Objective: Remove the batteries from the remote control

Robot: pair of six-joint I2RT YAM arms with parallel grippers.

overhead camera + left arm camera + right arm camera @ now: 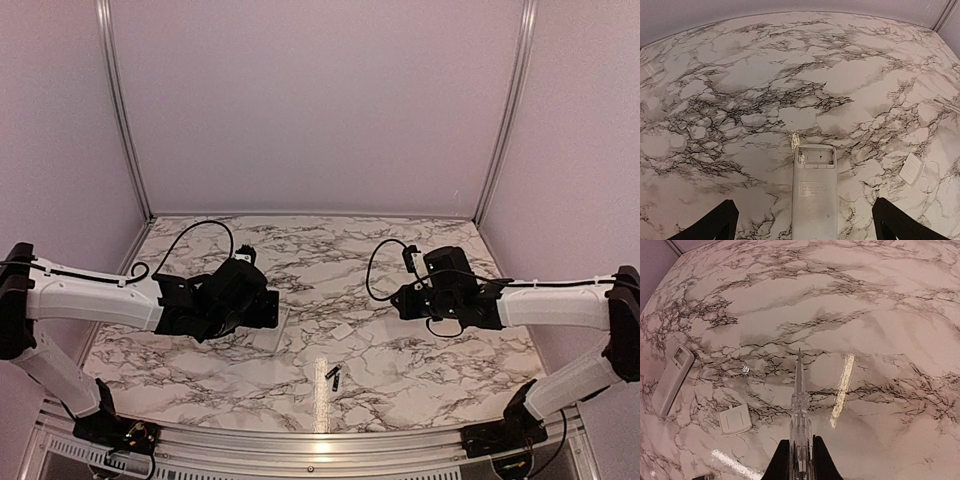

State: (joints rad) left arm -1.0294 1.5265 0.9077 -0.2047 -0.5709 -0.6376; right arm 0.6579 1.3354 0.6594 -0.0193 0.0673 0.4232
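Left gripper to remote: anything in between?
Nothing visible. The remote control lies on the table right under the left gripper, whose jaws stand open either side of it. The small white cover lies apart, off to the side.

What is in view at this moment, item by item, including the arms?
remote control: one, white, flat on the table between the left gripper's fingers, its compartment open and empty
batteries: two, dark, lying together on the table near the front edge, apart from the remote control
battery cover: one, white, squarish, on the table beside the remote control, not touching it
clear pointed tool: one, transparent, held in the right gripper, tip pointing forward above the table
table: one, white marble pattern with dark veins
walls: pale lilac, around the table
left gripper: one, black, open, over the remote control
right gripper: one, black, shut on the clear pointed tool
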